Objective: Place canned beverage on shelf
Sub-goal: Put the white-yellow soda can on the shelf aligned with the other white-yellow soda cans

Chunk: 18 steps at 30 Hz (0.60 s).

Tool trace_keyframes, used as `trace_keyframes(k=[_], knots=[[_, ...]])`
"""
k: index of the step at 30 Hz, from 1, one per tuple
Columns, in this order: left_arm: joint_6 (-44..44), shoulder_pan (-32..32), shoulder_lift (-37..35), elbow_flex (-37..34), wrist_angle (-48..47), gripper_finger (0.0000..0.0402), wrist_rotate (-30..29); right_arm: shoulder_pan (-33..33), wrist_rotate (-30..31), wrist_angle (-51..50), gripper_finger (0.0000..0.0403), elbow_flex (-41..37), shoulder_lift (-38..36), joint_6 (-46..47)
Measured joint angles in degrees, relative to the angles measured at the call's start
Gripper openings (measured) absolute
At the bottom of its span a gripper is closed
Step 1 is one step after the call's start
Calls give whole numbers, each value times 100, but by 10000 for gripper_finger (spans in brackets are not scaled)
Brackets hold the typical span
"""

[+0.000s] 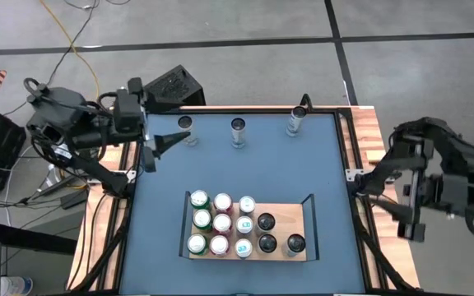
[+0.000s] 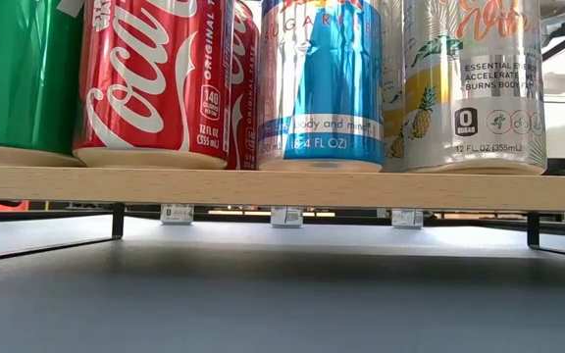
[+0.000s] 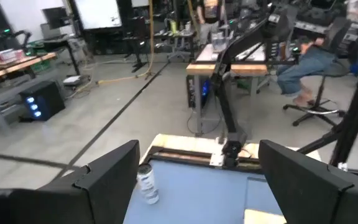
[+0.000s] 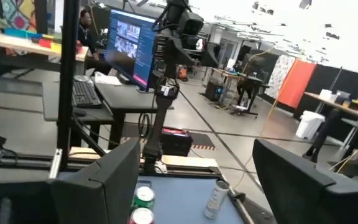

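Slim can | upright, long axis vertical, far edge of blue table, leftmost of three, apart from shelf | just beside left gripper, fingers spread, empty | right gripper well apart, spread, waiting

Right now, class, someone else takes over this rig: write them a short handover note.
Left gripper: open, empty, at the table's far left, near the leftmost loose can.
Right gripper: open, empty, parked off the table's right edge.
Shelf: near the front of the table, twelve cans on it, three slots free.
Done: those twelve.
Left: three slim cans along the far edge, middle and right included.
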Motion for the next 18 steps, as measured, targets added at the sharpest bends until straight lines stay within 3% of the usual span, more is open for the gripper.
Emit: trace_keyframes(k=[7, 12, 16, 18], knots=[[-480, 656, -25, -6, -1290, 316, -287, -7, 6, -627, 301, -5, -449, -538], [-404, 1237, -53, -17, -714, 316, 812, 321, 45, -338, 301, -3, -1047, -1188], [-281, 1887, -69, -17, -261, 316, 1252, 593, 45, -720, 301, -3, -1624, -1148], [-447, 2248, -63, -17, -230, 316, 1922, 668, 45, -968, 301, -3, -1923, -928]])
